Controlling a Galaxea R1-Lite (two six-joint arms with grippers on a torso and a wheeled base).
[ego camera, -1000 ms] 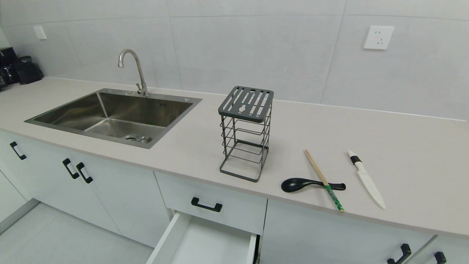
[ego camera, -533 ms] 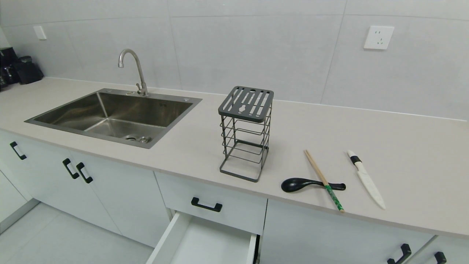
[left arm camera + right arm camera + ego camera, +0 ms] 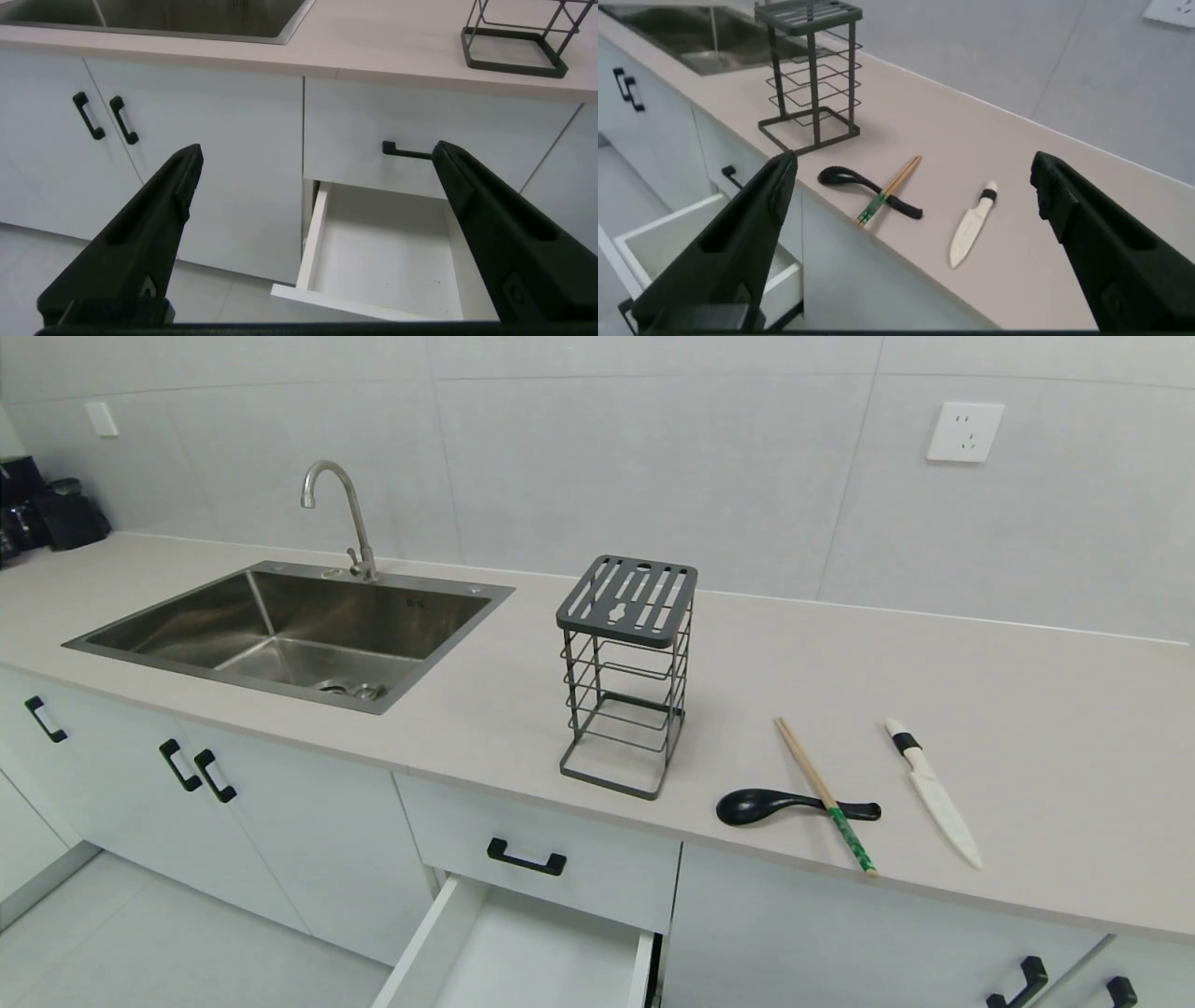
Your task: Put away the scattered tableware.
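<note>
A black spoon (image 3: 789, 805) lies near the counter's front edge, with a pair of chopsticks (image 3: 825, 795) resting across its handle. A white knife (image 3: 932, 791) with a black band lies just right of them. A dark wire rack (image 3: 625, 674) with a slotted top stands upright left of the spoon. Below the counter a white drawer (image 3: 523, 957) is pulled out and looks empty. My left gripper (image 3: 318, 154) hangs open in front of that drawer (image 3: 383, 247). My right gripper (image 3: 913, 166) is open, off the counter edge facing the spoon (image 3: 864, 184), chopsticks (image 3: 889, 190) and knife (image 3: 972, 226).
A steel sink (image 3: 280, 630) with a faucet (image 3: 341, 513) is set into the counter at the left. Dark appliances (image 3: 47, 513) stand at the far left corner. Closed cabinet doors and drawers with black handles (image 3: 527, 859) run under the counter. A wall socket (image 3: 965, 431) sits above.
</note>
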